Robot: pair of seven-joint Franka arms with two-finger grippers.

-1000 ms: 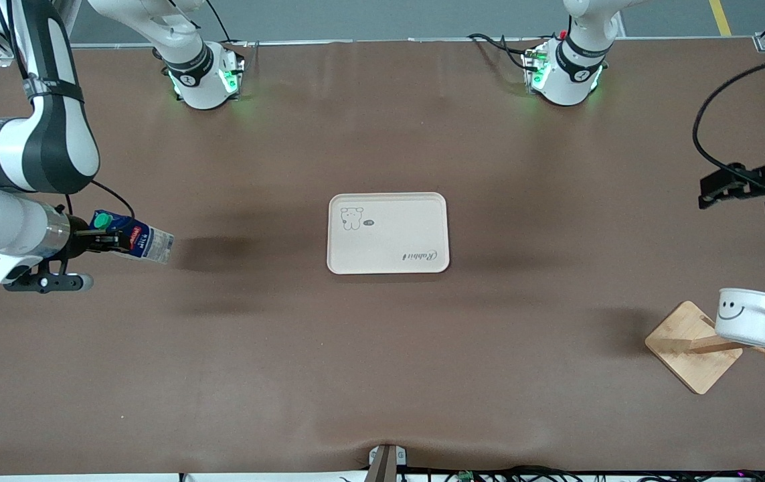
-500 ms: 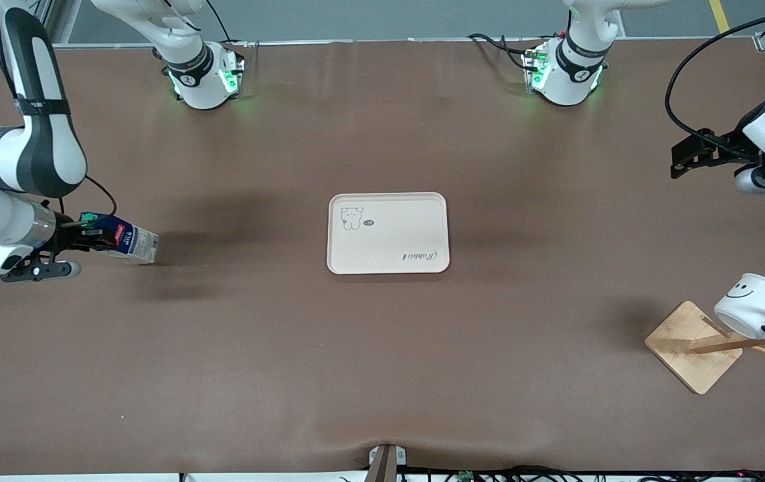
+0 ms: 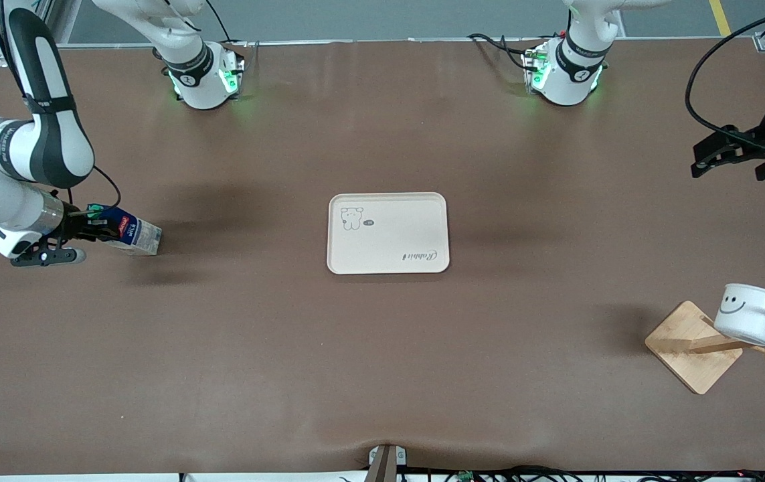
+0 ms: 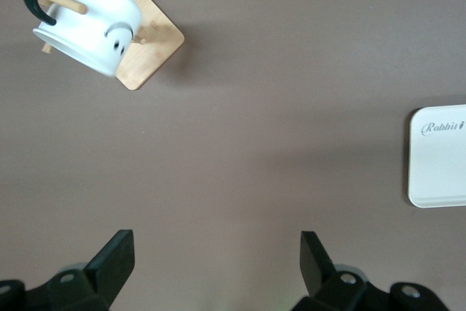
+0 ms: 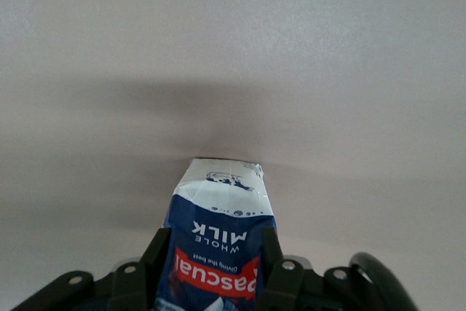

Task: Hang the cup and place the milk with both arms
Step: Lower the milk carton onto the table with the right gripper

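The cup [image 3: 749,320], white with a smiley face, hangs by its black handle on a peg of the wooden rack [image 3: 690,345] toward the left arm's end of the table. The left wrist view shows the cup [image 4: 91,30] on its peg too. My left gripper [image 3: 709,155] hovers open and empty over bare table at that end, apart from the cup; its fingertips [image 4: 116,249] stand wide. My right gripper [image 3: 98,231] is shut on the milk [image 3: 131,234], a blue carton held tilted with its pale end down at the table toward the right arm's end. Black fingers clamp the milk [image 5: 218,238] on both sides.
A cream tray [image 3: 389,227] with a bear print lies at the table's middle, between the milk and the rack. Its corner also shows as the tray [image 4: 437,158] in the left wrist view. The arms' bases stand along the table's edge farthest from the front camera.
The right gripper has come down with the milk, bringing its pale end to the table. The left gripper drew away from the rack. The cup swung on its peg.
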